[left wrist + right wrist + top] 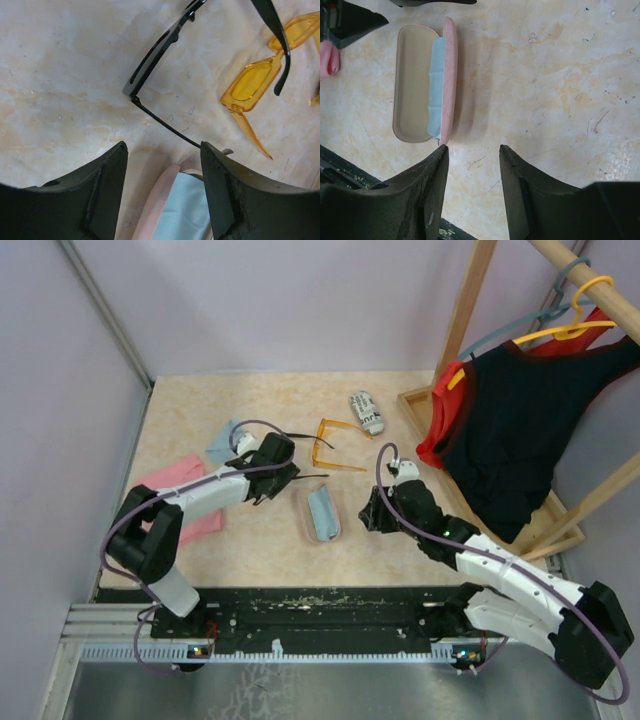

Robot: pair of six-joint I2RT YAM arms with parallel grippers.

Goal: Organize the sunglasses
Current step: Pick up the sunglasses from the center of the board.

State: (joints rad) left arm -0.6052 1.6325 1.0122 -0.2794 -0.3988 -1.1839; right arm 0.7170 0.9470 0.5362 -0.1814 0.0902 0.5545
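The black sunglasses (154, 56) lie unfolded on the table, their frame just beyond my left gripper (164, 146). One thin arm (167, 125) runs back to the tip of the right finger (215, 175). That gripper is open with nothing between its jaws. The orange sunglasses (252, 82) lie to the right of the black pair, also seen from above (335, 445). My left gripper (283, 478) hovers by the black pair (305, 433). My right gripper (472, 147) is open over bare table, right of the open pink case (417, 82).
The open pink case (322, 513), with a light blue cloth inside, lies between the two grippers. A printed case (367, 412) sits at the back. A pink cloth (185, 495) and a blue cloth (220, 442) lie at the left. A wooden clothes rack (520, 420) stands at the right.
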